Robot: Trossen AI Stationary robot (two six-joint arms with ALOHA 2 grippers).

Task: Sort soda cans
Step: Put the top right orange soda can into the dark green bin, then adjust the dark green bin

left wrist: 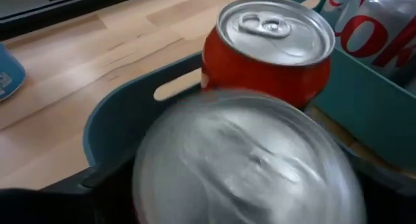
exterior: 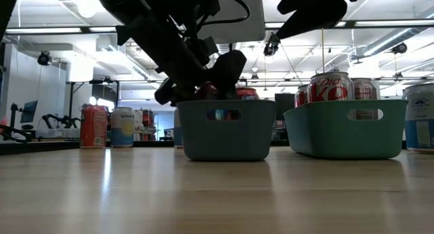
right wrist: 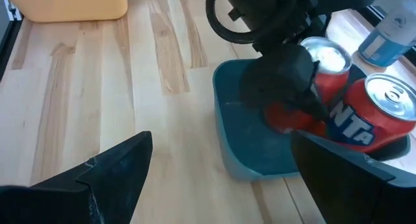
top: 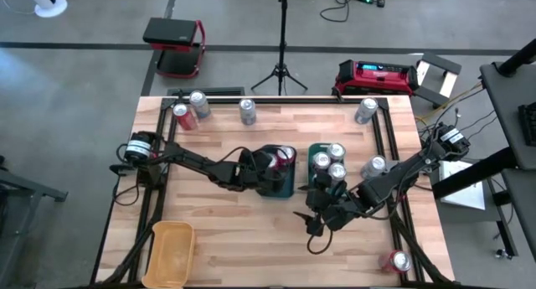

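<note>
Big white letters "NTA" run across the red soda can with the silver pull-tab top (right wrist: 383,117) standing in the dark teal plastic bin (top: 280,187) at the middle of the wooden table (top: 251,230), and right beside it, touching, is a second red can (right wrist: 312,87) that the left gripper (top: 270,165) is pinching inside that bin; from the left wrist that held can's silver top (left wrist: 247,165) fills the view, blurred, with the standing red can just beyond it. Just to the right of that bin sits a lighter green plastic bin (top: 316,151), and in it stand three silver-grey cans (top: 329,161) bunched together; the low view shows red "Diet" lettering and a large "ke" on the front one (exterior: 331,88). The right gripper (top: 320,222) hangs above the table towards its near edge, just in front of the green bin, its fingers spread wide with nothing between them. Along the far edge, near the left corner, a red can (top: 181,116) and a silver one (top: 199,104) stand close together, another silver can (top: 248,111) stands nearer the middle, and one more (top: 366,110) by the far right corner. A silver can (top: 373,167) stands near the right edge, and a red can (top: 397,260) stands at the near right corner. A yellow plastic tray (top: 170,254) rests at the near left corner; its contents cannot be made out.
</note>
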